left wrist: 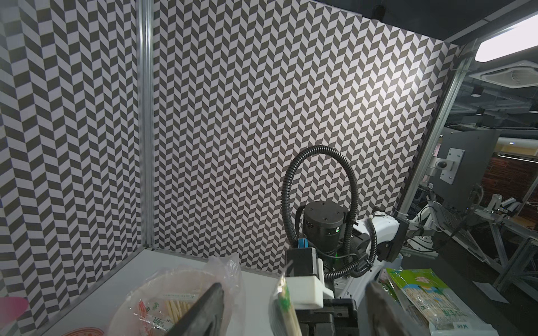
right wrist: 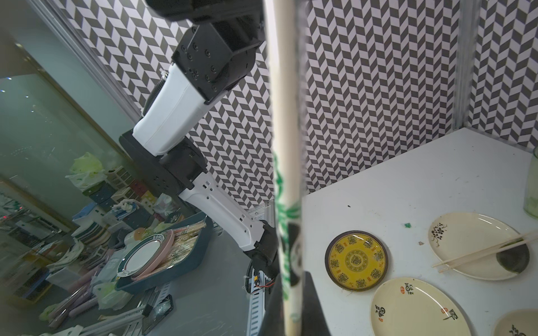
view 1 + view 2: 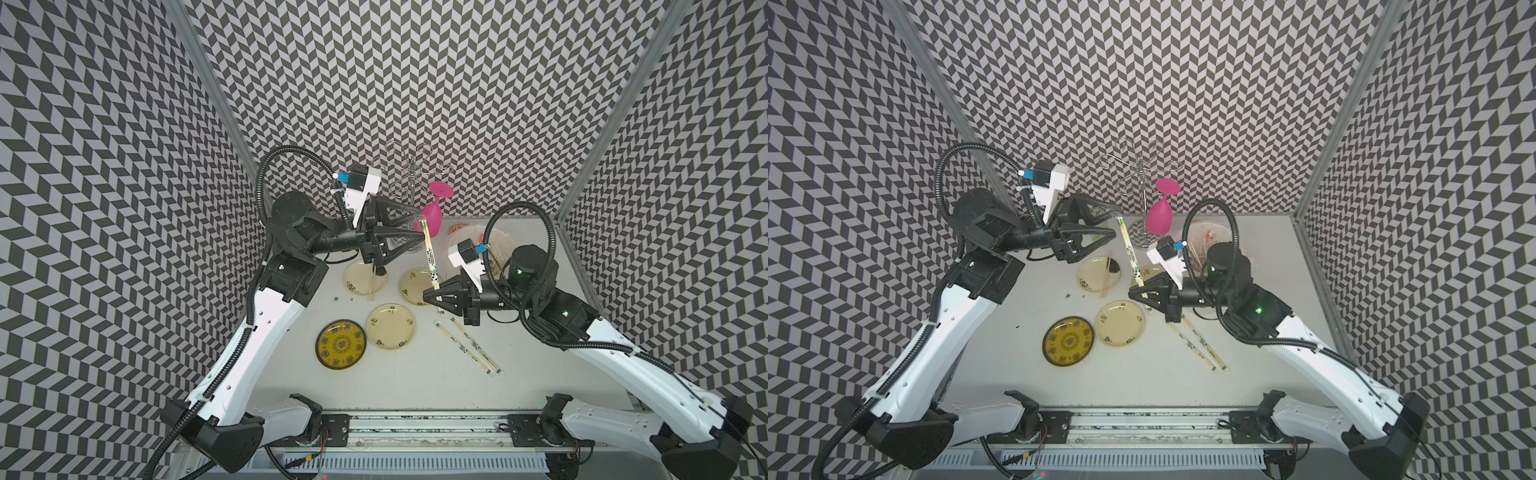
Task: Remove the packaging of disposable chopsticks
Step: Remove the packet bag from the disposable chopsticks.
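One pair of disposable chopsticks, still in its packaging (image 3: pixel 430 259) (image 3: pixel 1130 253), stands tilted above the plates. My right gripper (image 3: pixel 434 294) (image 3: pixel 1139 294) is shut on its lower part; the right wrist view shows the sleeve (image 2: pixel 286 145) pinched between that gripper's (image 2: pixel 292 302) jaws. My left gripper (image 3: pixel 417 225) (image 3: pixel 1115 223) is open around the sleeve's green top end (image 1: pixel 283 296), touching neither finger. A bare pair of chopsticks (image 3: pixel 372 282) (image 2: pixel 489 251) lies across a cream plate (image 3: pixel 357 274). Two more wrapped pairs (image 3: pixel 465 347) (image 3: pixel 1196 340) lie on the table at the right.
A yellow patterned plate (image 3: pixel 340 344) and two other cream plates (image 3: pixel 390 328) (image 3: pixel 411 286) sit mid-table. A pink glass (image 3: pixel 432 216) hangs on a wire rack (image 3: pixel 411 174) at the back. A white bucket with a clear bag (image 3: pixel 469 237) (image 1: pixel 174 291) stands back right.
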Tool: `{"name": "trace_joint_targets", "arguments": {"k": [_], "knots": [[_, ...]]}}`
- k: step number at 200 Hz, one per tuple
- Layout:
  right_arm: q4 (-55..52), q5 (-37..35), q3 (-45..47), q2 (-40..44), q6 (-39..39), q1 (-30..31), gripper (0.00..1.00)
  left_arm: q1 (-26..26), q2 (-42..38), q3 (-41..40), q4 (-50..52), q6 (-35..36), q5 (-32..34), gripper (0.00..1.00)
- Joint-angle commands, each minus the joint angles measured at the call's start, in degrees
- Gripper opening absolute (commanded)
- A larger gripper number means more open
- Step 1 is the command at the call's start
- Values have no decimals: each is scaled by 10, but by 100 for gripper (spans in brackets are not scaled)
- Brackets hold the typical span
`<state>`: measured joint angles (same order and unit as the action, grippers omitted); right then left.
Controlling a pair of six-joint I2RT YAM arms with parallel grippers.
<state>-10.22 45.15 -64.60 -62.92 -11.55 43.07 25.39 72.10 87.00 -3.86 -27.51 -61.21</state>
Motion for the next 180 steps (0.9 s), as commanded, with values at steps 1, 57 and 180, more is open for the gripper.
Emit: {"name": "trace_joint_targets", "arguments": {"k": [1,57,180], "knots": [[43,42,4,15,7,3,0,-3,13,9,-33,-23,-16,69],[31,59,-1,9,15,3,0,-3,12,9,-71,-40,-54,25],[19,73,-23,-8,-1,3,0,5,-31,-25,10,74,112,50]]}}
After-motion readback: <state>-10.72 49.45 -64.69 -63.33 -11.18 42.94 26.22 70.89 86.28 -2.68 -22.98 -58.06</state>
